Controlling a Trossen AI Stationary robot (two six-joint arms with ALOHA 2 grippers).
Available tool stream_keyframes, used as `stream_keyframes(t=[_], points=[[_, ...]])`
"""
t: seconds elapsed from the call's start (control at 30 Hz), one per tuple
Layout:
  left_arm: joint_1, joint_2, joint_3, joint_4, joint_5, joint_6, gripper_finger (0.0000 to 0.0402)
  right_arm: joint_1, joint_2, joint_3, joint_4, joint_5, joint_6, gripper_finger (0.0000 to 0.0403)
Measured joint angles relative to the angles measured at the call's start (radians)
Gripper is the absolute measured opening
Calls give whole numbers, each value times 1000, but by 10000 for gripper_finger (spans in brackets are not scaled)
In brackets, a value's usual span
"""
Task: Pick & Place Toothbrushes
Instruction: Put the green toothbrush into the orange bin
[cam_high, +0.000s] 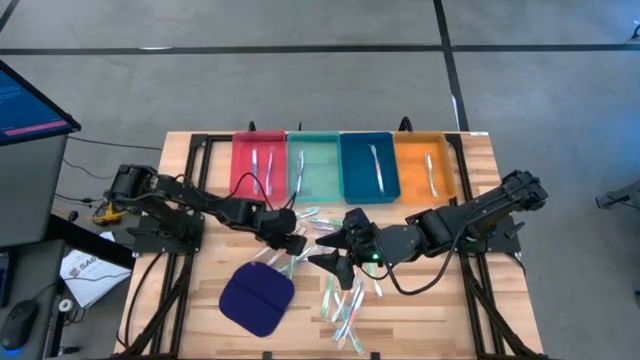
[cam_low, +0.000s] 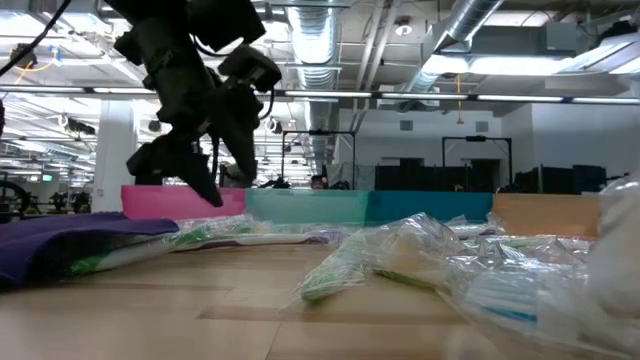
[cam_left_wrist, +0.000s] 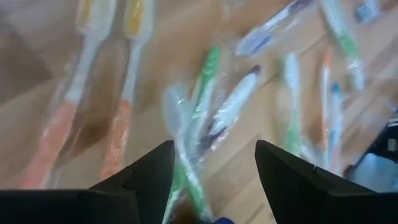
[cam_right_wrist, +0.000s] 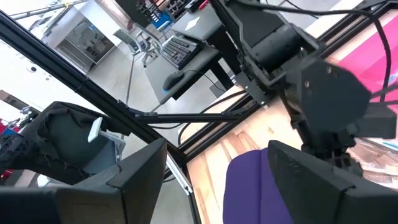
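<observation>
Left tool (cam_high: 291, 240) wide, empty, over wrapped toothbrushes (cam_high: 345, 305) piled at worktop centre toward 6 o'clock. Right tool (cam_high: 335, 250) wide, empty, adjacent. Risk: overlapping wrappers, snagging two; tools colliding.

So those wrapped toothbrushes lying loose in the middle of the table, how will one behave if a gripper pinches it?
The toothbrushes look thin and light, so one should lift easily. Each seems to be in a clear crinkly wrapper, which may slide between the fingers or get pinched without the handle. They overlap in a loose pile, so a neighbour may drag along.
</observation>
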Motion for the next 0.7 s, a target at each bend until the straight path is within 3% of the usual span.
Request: stream_keyframes(t=[0.7], points=[[-33,108,-1,14,-8,-20,218,-6,0,0,10,1,-26,274]])
